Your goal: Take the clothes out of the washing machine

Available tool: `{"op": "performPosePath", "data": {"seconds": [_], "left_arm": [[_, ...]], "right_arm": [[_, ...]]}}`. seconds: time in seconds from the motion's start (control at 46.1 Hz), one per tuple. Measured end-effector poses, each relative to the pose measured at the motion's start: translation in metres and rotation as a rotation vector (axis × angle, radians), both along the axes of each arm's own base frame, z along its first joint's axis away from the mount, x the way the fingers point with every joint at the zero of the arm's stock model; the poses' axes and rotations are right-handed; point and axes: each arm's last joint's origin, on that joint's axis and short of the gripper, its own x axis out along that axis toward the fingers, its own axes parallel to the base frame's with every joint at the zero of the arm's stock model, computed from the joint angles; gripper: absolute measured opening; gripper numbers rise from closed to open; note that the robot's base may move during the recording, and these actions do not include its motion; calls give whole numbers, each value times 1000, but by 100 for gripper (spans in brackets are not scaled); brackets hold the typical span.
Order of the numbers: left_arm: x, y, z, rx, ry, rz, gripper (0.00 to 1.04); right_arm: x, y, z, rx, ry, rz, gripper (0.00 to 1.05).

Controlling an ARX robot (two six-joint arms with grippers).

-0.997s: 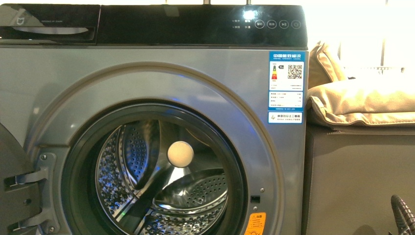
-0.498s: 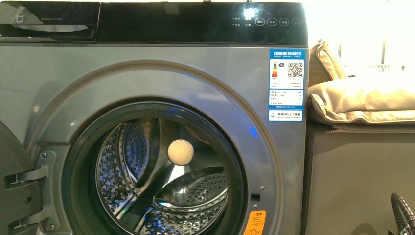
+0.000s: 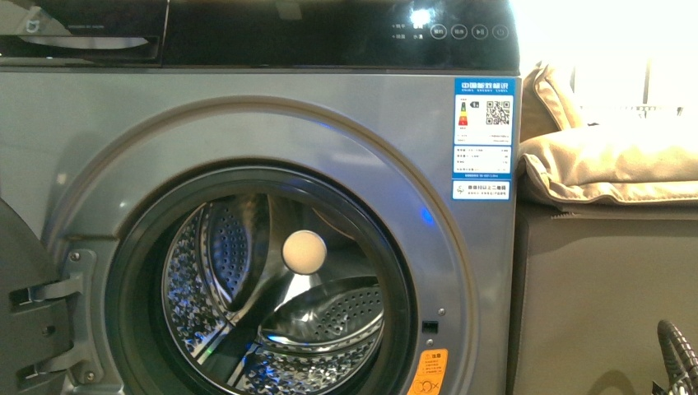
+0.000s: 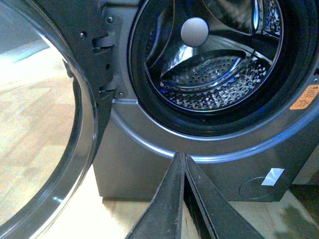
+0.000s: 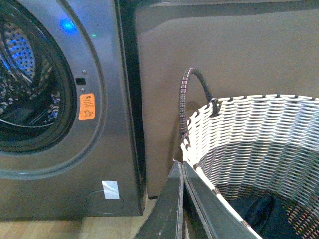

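Clothes (image 5: pixel 263 215), a dark navy bundle, are lying low inside the woven basket (image 5: pixel 259 134), which is standing just beside the washing machine (image 3: pixel 247 123), off the side that carries the orange sticker (image 5: pixel 86 107). Only a crumpled patch is showing past the basket rim, so I cannot tell which way the garment's long axis is running or where it is pointing.

The washing machine is facing the front camera, with its door (image 4: pixel 60 134) hanging wide open at the hinge side, and its perforated drum (image 3: pixel 272 321) is showing nothing but bare steel and a pale round hub (image 3: pixel 304 252). A blue label (image 3: pixel 482 127) is sitting above the round mouth, near the black top panel (image 3: pixel 329 33). Beyond the washing machine, past the labelled edge, a beige cushion (image 3: pixel 609 164) is resting on a dark cabinet.

The left gripper (image 4: pixel 182 155) is hanging in front of the washing machine below the drum mouth, its fingers pressed together on nothing. The right gripper (image 5: pixel 180 164) is hovering at the basket rim nearest the washing machine, fingers likewise closed and empty
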Motion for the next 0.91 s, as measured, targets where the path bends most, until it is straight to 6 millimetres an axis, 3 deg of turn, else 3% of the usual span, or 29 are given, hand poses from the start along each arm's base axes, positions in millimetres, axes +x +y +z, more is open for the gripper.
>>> {"op": "performPosePath", "data": {"seconds": [0.26,0.325,0.628,0.693,0.802,0.91], "left_arm": [[0,0,0,-1,0,0,4],[0,0,0,0,0,0,19],[0,0,0,0,0,0,87],[0,0,0,0,0,0,97],[0,0,0,0,0,0,98],[0,0,0,0,0,0,98]], "right_arm": [[0,0,0,0,0,0,2],[0,0,0,-1,0,0,5],[0,0,0,-1,0,0,71],[0,0,0,-1,0,0,81],[0,0,0,0,0,0,98],[0,0,0,0,0,0,97]]}}
